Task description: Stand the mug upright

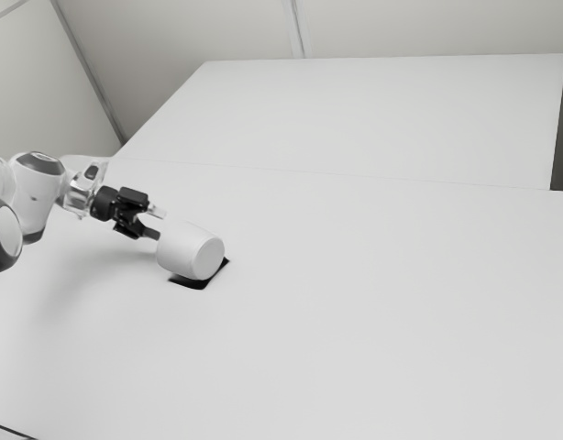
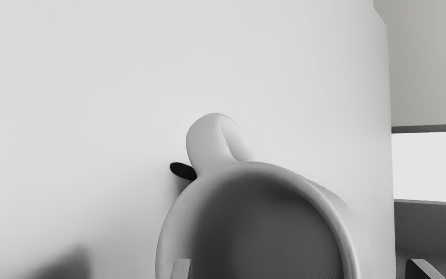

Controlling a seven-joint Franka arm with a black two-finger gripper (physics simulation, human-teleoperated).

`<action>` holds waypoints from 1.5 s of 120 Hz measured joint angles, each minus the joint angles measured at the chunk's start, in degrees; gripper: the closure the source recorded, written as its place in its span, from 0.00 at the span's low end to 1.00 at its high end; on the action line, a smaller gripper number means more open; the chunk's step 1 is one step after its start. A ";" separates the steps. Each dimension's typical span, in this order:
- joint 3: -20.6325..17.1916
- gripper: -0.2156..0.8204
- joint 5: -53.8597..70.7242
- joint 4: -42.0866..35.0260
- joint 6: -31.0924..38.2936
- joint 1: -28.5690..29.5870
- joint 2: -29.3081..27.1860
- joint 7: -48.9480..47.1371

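White mug [image 1: 190, 252] lies tipped over just beside the open hand [image 1: 158, 224], mouth facing it

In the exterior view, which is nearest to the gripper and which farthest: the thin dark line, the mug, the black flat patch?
1. Mug, directly before the gripper.
2. Black flat patch, under the mug.
3. Thin dark line, at the view's lower left corner.

Distant side camera and close wrist camera share the mug [image 1: 188, 251].
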 joint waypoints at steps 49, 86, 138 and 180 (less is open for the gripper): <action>-0.96 0.28 -5.11 -3.77 -5.03 -0.96 0.28 6.56; -1.88 0.84 -6.97 -3.88 -4.37 -0.93 -0.48 8.28; -5.05 0.92 6.44 10.56 -1.65 -4.95 -4.55 6.59; -9.58 0.93 44.66 -11.61 34.91 -15.41 -16.50 -8.61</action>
